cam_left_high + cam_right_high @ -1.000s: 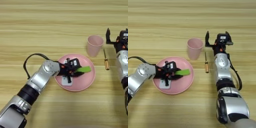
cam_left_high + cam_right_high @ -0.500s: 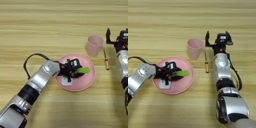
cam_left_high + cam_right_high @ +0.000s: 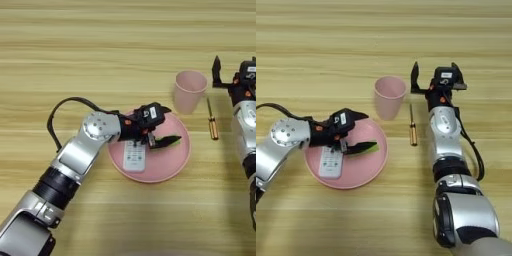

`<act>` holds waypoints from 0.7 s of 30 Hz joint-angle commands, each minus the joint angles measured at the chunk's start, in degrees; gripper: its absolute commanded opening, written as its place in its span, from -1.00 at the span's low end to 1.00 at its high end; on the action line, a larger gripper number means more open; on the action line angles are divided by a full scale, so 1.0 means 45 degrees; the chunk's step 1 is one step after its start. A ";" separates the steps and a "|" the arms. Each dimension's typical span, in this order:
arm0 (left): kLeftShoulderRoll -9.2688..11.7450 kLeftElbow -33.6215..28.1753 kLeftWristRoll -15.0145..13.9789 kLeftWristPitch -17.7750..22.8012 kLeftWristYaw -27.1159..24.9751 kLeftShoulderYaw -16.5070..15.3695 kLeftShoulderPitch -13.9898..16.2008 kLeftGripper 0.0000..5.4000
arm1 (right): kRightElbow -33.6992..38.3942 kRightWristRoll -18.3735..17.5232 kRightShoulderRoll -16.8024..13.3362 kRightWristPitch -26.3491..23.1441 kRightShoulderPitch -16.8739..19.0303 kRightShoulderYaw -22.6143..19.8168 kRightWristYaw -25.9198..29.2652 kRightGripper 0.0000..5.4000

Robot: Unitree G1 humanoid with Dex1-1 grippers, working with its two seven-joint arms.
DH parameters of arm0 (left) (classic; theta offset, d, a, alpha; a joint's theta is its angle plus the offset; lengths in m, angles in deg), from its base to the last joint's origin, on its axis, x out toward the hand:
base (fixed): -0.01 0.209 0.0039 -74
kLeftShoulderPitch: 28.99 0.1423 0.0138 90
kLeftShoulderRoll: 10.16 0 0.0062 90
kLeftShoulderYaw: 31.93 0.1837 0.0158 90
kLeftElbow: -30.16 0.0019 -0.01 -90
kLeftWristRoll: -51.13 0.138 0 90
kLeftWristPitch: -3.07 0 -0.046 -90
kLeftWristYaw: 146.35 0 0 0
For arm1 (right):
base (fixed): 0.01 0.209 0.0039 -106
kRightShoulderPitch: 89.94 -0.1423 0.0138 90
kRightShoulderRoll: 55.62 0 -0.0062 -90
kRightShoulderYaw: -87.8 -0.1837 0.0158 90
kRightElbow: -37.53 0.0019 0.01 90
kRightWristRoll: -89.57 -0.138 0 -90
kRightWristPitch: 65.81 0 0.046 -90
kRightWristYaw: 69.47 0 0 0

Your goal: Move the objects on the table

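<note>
black fingers of the left gripper (image 3: pixel 360 131) are spreading over the pink plate (image 3: pixel 375 159), the lower one touching the green block (image 3: pixel 362 148) beside the white remote (image 3: pixel 331 163), seemingly placing it; next is lifting clear, while the open, empty right gripper (image 3: pixel 436 75) is idling near the pink cup (image 3: pixel 389 96).

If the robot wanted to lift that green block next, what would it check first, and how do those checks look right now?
1. Left end effector at the green block: ok, it is over the pink plate, lower finger touching the block.
2. Firm grip on the block: not ok, the fingers are opening.
3. White remote clear of the fingers: not ok, it lies right beside them on the plate.
4. Pink cup upright: ok.
5. Right end effector out of the way: ok, open beyond the screwdriver.
</note>
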 commanded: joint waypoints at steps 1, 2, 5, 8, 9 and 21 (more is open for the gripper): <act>-0.0036 -0.0384 -0.0291 0.0277 0.0189 -0.0320 0.0086 0.64 | -0.0013 -0.0023 -0.0060 -0.0169 0.0055 -0.0031 -0.0030 1.00; -0.0061 -0.0465 -0.0370 0.0282 0.0238 -0.0412 0.0082 0.67 | -0.0012 -0.0021 -0.0060 -0.0167 0.0058 -0.0032 -0.0031 1.00; -0.0175 -0.0849 -0.0764 0.0282 0.0478 -0.0825 0.0039 0.81 | -0.0028 -0.0020 -0.0064 -0.0159 0.0054 -0.0039 -0.0027 1.00; -0.0387 -0.1125 -0.1092 0.0245 0.0955 -0.1415 -0.0043 0.92 | -0.0053 -0.0020 -0.0065 -0.0147 0.0046 -0.0045 -0.0025 1.00; -0.0481 -0.1145 -0.1222 0.0251 0.1150 -0.1632 -0.0087 0.98 | -0.0054 -0.0020 -0.0065 -0.0146 0.0044 -0.0047 -0.0026 1.00; -0.1084 -0.0038 -0.1243 -0.0942 0.4088 -0.3909 -0.0701 0.99 | -0.0146 -0.0009 -0.0052 -0.0123 -0.0011 -0.0054 -0.0035 1.00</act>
